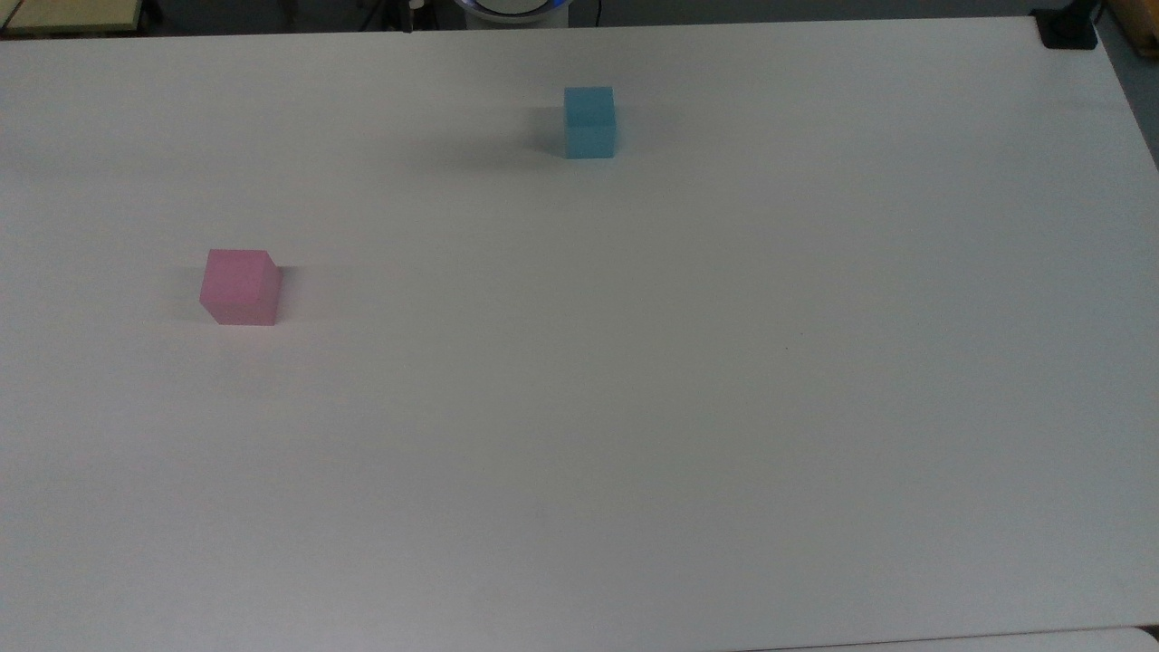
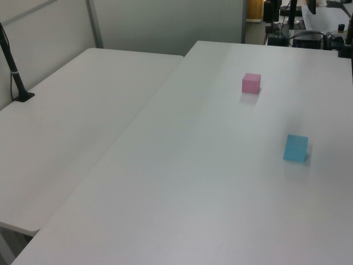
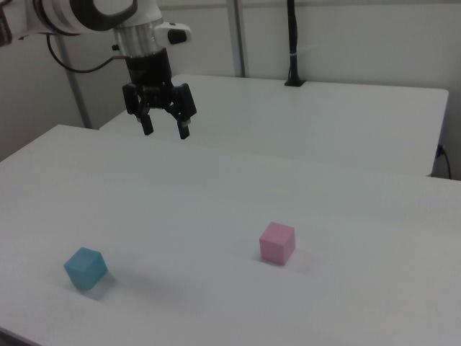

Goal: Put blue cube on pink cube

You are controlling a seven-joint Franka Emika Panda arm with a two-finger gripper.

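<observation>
The light blue cube [image 1: 589, 121] rests on the white table near the far edge in the top view; it also lies at the left view's right [image 2: 295, 148] and the right view's lower left [image 3: 86, 268]. The pink cube [image 1: 240, 287] sits apart from it at the top view's left, further back in the left view [image 2: 251, 83] and near the middle of the right view [image 3: 277, 242]. My gripper [image 3: 165, 130] hangs open high above the table in the right view, well above both cubes, with nothing between its fingers.
A second white table [image 2: 71, 127] adjoins the work table [image 1: 634, 407]. A black post on a base [image 2: 15, 77] stands on that second table, and its like [image 3: 292, 43] shows in the right view. A black clamp [image 1: 1068, 27] sits at the top view's far right corner.
</observation>
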